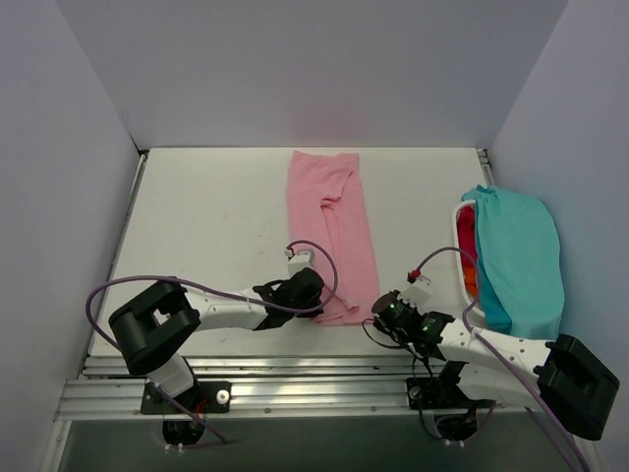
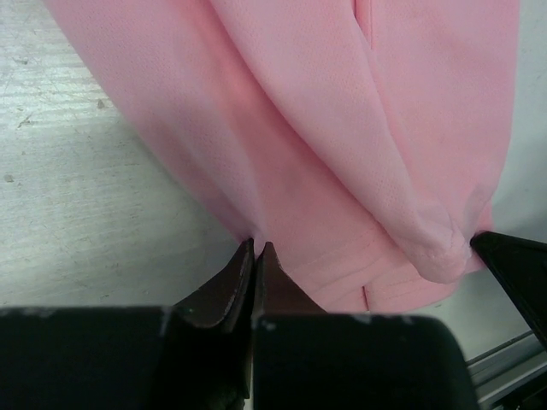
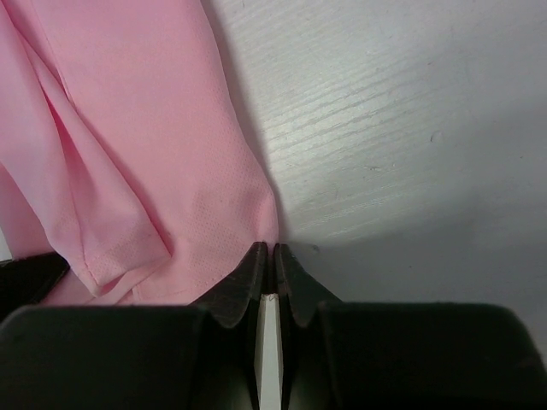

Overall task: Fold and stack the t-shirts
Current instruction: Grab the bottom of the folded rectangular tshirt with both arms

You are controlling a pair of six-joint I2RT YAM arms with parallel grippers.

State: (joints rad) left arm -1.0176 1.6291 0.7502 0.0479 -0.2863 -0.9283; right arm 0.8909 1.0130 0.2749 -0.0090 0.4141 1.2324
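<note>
The left pincer (image 2: 256, 256) and right pincer (image 3: 267, 256) pinch the near corners of the pink t-shirt (image 1: 332, 231), a long strip lying mid-table (image 1: 216, 226). Lifting both corners level, together, should keep the fold square.

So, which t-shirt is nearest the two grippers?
The light pink t-shirt, a long strip mid-table: the left gripper and right gripper pinch its near corners. The teal t-shirt lies apart at the right.
</note>
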